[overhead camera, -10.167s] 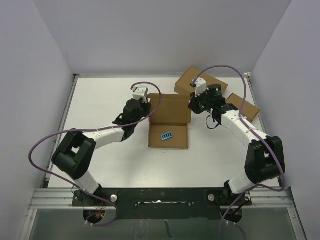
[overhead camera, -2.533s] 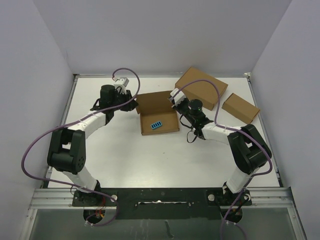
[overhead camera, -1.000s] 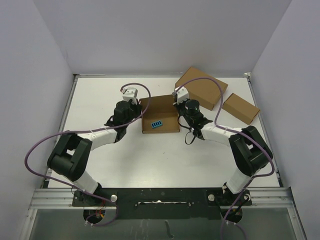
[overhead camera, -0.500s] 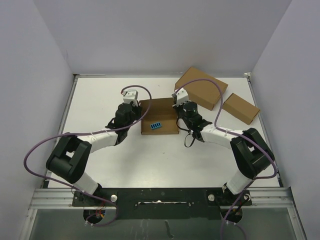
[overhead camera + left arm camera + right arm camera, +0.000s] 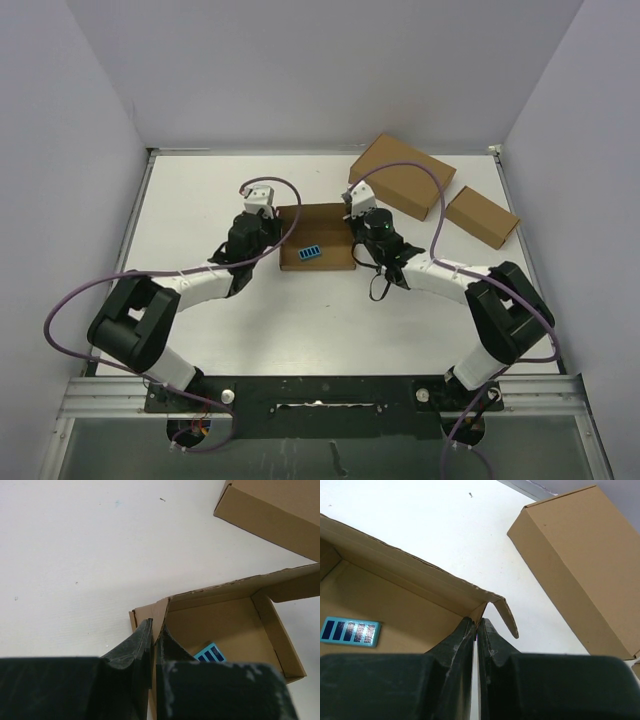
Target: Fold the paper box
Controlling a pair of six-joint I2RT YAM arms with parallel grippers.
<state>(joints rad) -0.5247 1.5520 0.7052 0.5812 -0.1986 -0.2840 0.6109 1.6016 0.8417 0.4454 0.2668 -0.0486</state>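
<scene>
The paper box (image 5: 322,222) sits in the middle of the table (image 5: 200,200), at 12 o'clock from the arm bases, its long axis running 9 to 3. Both arms are equally near. The left pincer (image 5: 155,632) pinches the wall at the box's 9 o'clock end and the right pincer (image 5: 476,626) pinches the wall at its 3 o'clock end, so any fold likely needs both working together. One blue striped card (image 5: 311,250) lies in the open tray. Farther off, at 1 to 2 o'clock, the largest box (image 5: 402,176) and smallest box (image 5: 481,216) lie closed.
</scene>
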